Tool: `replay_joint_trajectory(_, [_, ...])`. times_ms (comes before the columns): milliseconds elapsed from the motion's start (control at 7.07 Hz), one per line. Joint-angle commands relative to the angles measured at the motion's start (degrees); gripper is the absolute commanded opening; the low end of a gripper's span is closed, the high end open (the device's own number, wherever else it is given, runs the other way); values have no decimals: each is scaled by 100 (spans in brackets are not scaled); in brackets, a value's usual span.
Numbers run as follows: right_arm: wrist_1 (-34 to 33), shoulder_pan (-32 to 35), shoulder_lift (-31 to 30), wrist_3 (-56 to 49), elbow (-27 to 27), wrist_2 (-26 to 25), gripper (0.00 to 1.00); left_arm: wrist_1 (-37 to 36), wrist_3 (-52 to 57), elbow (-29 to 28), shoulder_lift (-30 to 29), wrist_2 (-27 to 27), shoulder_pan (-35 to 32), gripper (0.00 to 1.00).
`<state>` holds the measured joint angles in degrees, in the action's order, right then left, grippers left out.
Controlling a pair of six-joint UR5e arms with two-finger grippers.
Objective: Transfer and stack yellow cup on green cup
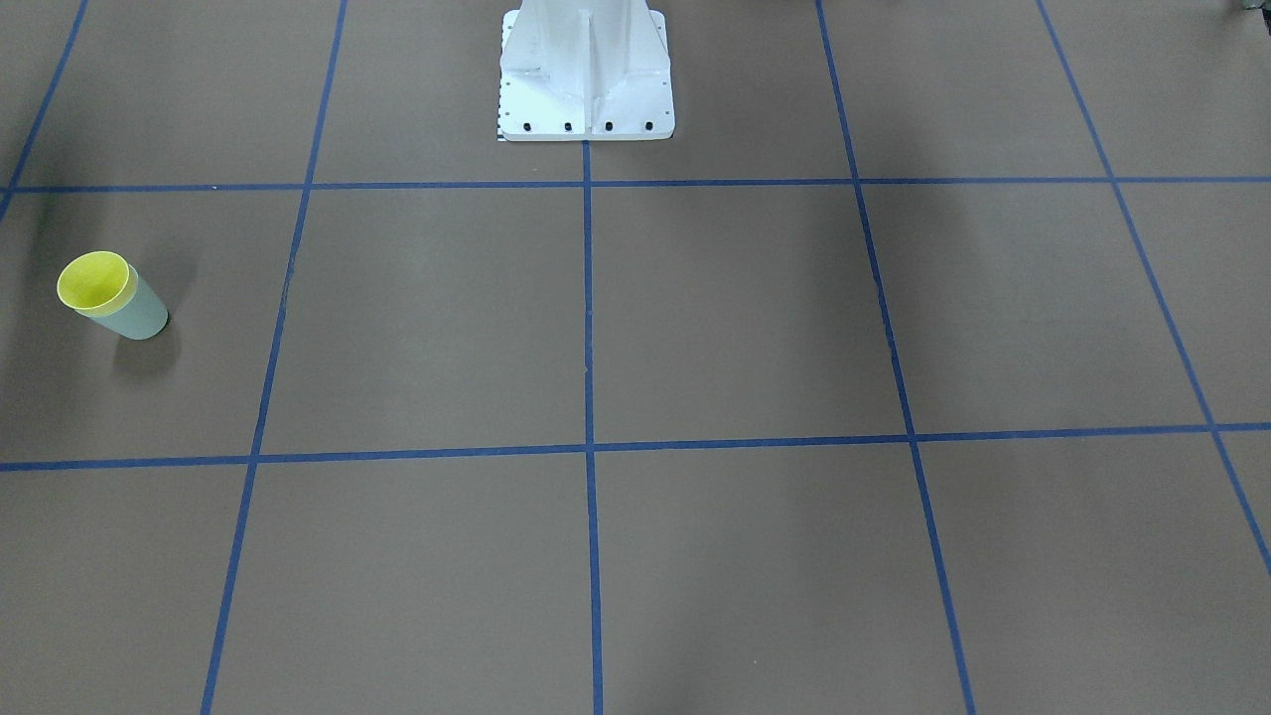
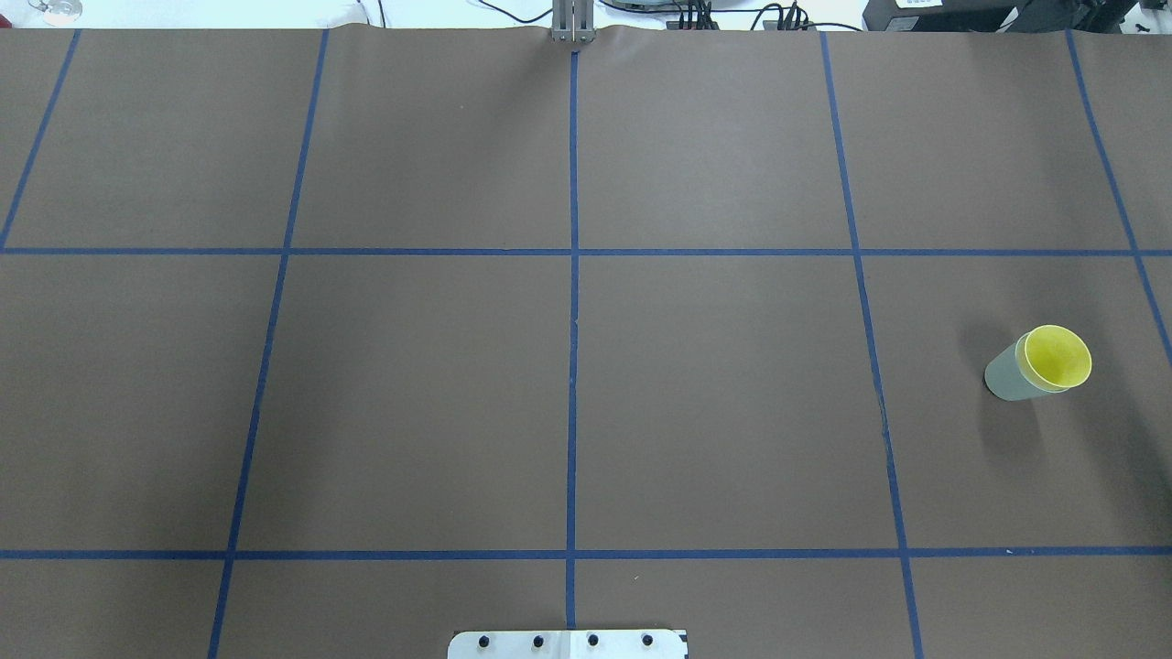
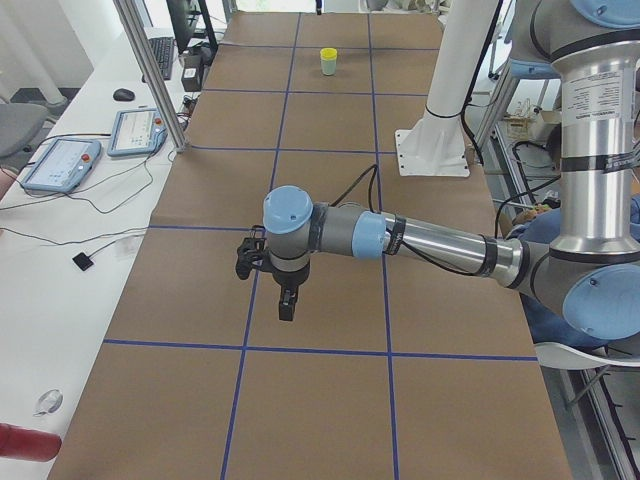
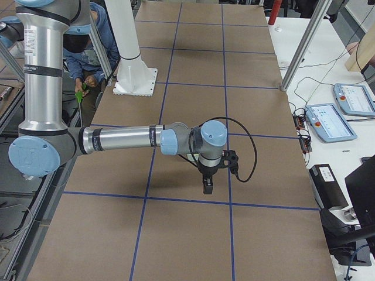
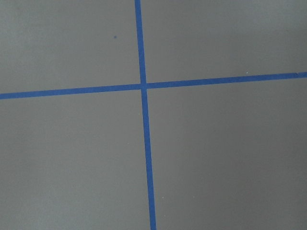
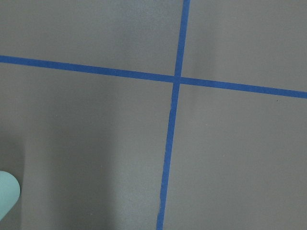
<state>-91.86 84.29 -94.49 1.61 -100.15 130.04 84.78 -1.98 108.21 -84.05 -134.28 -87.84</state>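
Observation:
The yellow cup (image 1: 94,281) sits nested inside the green cup (image 1: 139,313), and the pair stands upright on the brown table. In the overhead view the yellow cup (image 2: 1058,357) and the green cup (image 2: 1005,373) are at the far right. In the exterior left view they are small at the far end (image 3: 328,60). A pale green edge (image 6: 7,196) shows at the lower left of the right wrist view. My left gripper (image 3: 286,305) hangs over the table's left half, and my right gripper (image 4: 207,186) over its right half, both empty-looking. I cannot tell whether either is open or shut.
The white robot pedestal (image 1: 586,70) stands at the table's middle edge. Blue tape lines (image 2: 573,275) divide the brown surface into squares. Teach pendants (image 3: 60,165) lie on a side table. A seated person (image 4: 88,64) is behind the robot.

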Motion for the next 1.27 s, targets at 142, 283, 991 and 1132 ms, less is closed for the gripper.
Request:
replay_joint_trajectory(142, [1, 9, 1, 6, 13, 127, 100, -14, 14, 190, 107, -46, 4, 100])
replay_joint_trajectory(283, [1, 9, -8, 6, -13, 127, 100, -14, 14, 139, 125, -55, 21, 100])
replay_joint_trajectory(991, [1, 9, -25, 15, -83, 162, 100, -22, 23, 7, 433, -46, 13, 100])
replay_joint_trajectory(1132, [-16, 9, -25, 15, -83, 214, 100, -14, 31, -2, 433, -55, 13, 100])
